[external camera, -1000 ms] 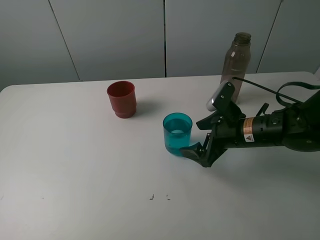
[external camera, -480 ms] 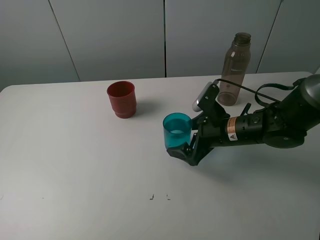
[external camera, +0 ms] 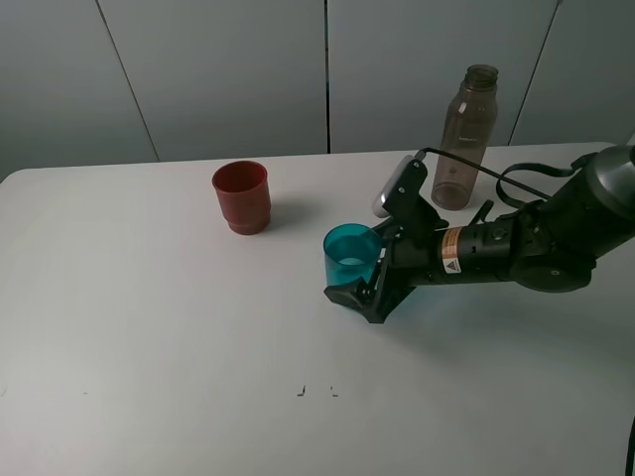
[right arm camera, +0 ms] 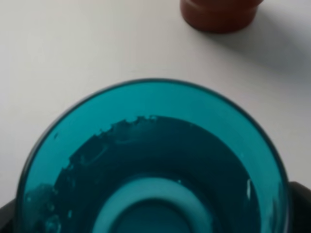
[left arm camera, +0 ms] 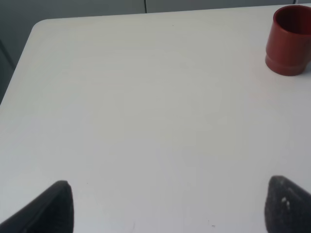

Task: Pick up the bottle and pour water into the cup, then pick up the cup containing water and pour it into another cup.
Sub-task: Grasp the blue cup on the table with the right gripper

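First pour looks done: the bottle [external camera: 466, 139] stands upright and uncapped at 1 o'clock from the teal cup [external camera: 350, 256], which sits near the centre of the table [external camera: 149, 327] and holds a shallow pool of water, droplets clinging to its translucent wall. The right gripper [external camera: 359, 266] reaches in from 4 o'clock, jaws spread wide either side of the teal cup, not yet closed on it. Left to do: grasp, lift and pour into the red cup [external camera: 241, 196] at 10 o'clock. The left gripper [left arm camera: 170, 208] hangs open, empty.
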`<action>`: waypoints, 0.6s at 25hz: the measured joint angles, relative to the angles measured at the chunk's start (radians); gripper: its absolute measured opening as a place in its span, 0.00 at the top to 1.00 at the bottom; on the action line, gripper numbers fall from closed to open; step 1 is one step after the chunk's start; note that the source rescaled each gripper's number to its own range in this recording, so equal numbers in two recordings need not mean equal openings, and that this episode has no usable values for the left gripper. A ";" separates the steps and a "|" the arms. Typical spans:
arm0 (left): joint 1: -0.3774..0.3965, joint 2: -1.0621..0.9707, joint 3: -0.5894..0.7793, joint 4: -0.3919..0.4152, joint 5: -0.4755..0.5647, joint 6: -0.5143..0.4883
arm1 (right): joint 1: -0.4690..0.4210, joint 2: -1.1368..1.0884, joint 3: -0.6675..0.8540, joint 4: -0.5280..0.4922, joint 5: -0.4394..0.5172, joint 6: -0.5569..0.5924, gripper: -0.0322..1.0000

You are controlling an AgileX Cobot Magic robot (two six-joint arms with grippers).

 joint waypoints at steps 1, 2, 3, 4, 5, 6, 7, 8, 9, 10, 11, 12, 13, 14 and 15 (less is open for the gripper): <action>0.000 0.000 0.000 0.000 0.000 0.000 | 0.002 0.000 -0.006 0.002 0.002 -0.003 0.00; 0.000 0.000 0.000 0.000 0.000 0.000 | 0.003 0.000 -0.012 0.004 0.002 -0.003 0.00; 0.000 0.000 0.000 0.000 0.000 0.000 | 0.004 0.000 -0.014 0.004 0.002 -0.003 0.00; 0.000 0.000 0.000 0.000 0.000 0.000 | 0.004 0.000 -0.018 0.004 0.004 -0.005 0.00; 0.000 0.000 0.000 0.000 0.000 0.000 | 0.007 0.000 -0.021 0.004 0.012 -0.005 0.00; 0.000 0.000 0.000 0.000 0.000 0.000 | 0.009 0.000 -0.021 0.006 0.017 -0.005 0.00; 0.000 0.000 0.000 0.000 0.000 0.000 | 0.008 0.000 -0.021 0.006 0.023 -0.005 0.00; 0.000 0.000 0.000 0.000 0.000 0.000 | 0.009 0.000 -0.021 0.006 0.026 -0.005 0.00; 0.000 0.000 0.000 0.000 0.000 0.000 | 0.009 0.000 -0.021 0.006 0.026 -0.005 0.00; 0.000 0.000 0.000 0.000 0.000 0.000 | 0.009 0.000 -0.021 0.006 0.026 -0.005 0.00; 0.000 0.000 0.000 0.000 0.000 0.000 | 0.009 0.000 -0.021 0.006 0.026 -0.002 0.00; 0.000 0.000 0.000 0.000 0.000 0.000 | 0.009 0.000 -0.021 0.006 0.026 0.006 0.00; 0.000 0.000 0.000 0.000 0.000 0.000 | 0.009 0.000 -0.021 0.006 0.026 0.010 0.00; 0.000 0.000 0.000 0.000 0.000 0.000 | 0.010 0.000 -0.021 0.006 0.026 0.013 0.00; 0.000 0.000 0.000 0.000 0.000 0.000 | 0.014 0.000 -0.021 0.006 0.024 0.015 0.00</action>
